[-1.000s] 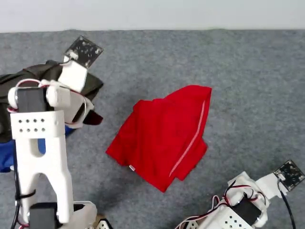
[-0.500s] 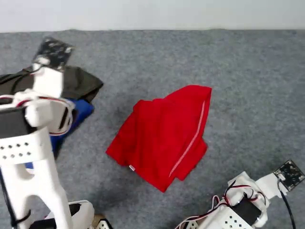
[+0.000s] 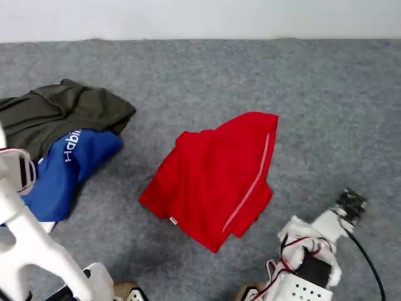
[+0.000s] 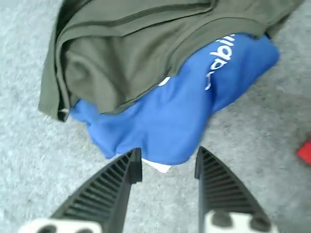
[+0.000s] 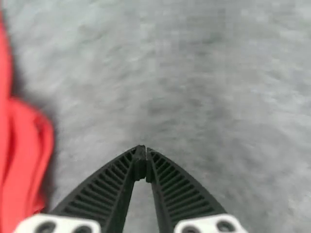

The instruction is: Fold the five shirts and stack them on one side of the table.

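tabletop [image 3: 188,81] is grey felt-like nap, with a plain pale wall [image 3: 200,19] along the far edge. left end effector [image 4: 167,156] is half open and empty, ribbed black fingers [image 4: 112,189]. blue shirt [image 4: 170,121] is just ahead of its tips, crumpled, with olive shirt [image 4: 131,48] draped over the blue's far part. right end effector [image 5: 142,154] is pinched closed on nothing over bare felt. red shirt [image 5: 19,160] lies beside it, loosely folded, soft knit.

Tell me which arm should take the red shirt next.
Probably the right arm: the red shirt lies beside its shut jaws. The left arm, jaws open, hangs by the blue shirt, farther away.
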`<state>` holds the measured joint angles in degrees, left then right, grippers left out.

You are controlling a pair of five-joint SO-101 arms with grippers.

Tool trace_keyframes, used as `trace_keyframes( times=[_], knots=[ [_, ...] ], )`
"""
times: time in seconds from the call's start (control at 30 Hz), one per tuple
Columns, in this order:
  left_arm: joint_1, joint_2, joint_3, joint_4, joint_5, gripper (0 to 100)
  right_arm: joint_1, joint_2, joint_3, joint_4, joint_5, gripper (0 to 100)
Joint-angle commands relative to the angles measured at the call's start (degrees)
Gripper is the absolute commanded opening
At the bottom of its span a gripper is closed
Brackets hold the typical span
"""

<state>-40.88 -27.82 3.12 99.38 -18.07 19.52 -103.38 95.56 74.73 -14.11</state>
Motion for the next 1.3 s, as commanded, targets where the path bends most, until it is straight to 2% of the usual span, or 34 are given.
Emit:
trace_keyframes(
  times=[0.0,0.3,0.63,0.8,1.03,1.27],
  knots=[
    [-2.7,-1.8,-0.2,1.1,0.5,18,-7.2,-0.4,0.9,0.2,-0.4,1.4],
    [-11.3,-1.8,-0.2,1.1,0.5,18,-20.4,-0.5,0.7,0.2,-0.3,1.5],
    [-19.3,-7.6,0.0,1.1,0.3,18,-19.3,0.0,-11.0,-2.3,0.4,1.5],
    [-19.2,-11.7,5.5,1.1,0.1,18,-21.9,1.0,-22.5,-0.3,8.7,1.5],
    [-19.0,-17.5,15.3,0.9,0.1,18,-27.1,16.7,-38.3,9.4,12.0,1.6],
    [-19.3,-21.9,23.3,-2.7,0.1,18,-36.4,38.4,-45.6,10.7,12.0,1.2]
  ],
)
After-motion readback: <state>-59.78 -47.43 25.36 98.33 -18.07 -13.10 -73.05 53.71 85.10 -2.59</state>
